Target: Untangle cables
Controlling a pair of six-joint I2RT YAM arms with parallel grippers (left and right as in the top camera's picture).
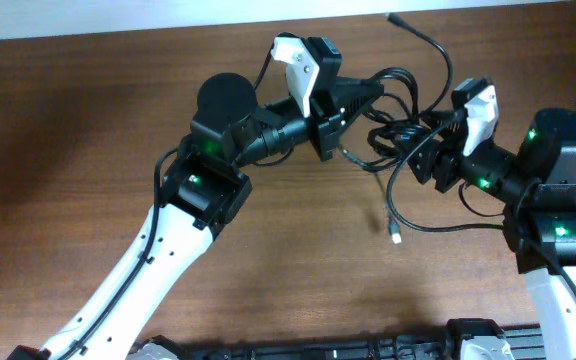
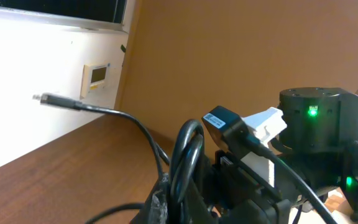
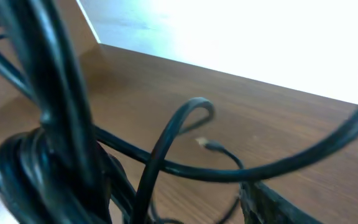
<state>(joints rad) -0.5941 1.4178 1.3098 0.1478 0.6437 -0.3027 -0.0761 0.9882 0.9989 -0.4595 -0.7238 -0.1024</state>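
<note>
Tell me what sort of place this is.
Probably an indoor lab or office room: a wooden table, a white wall with a small control panel, and robot arms over black cables.

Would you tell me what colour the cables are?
The cables are black, clearest in the overhead view.

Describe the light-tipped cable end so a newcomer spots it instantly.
Start at the knot of cables between the left arm and right arm. One strand drops from it toward the robot and ends in a light plug, alone against the bare table. The other free end is dark, beyond the knot.
</note>
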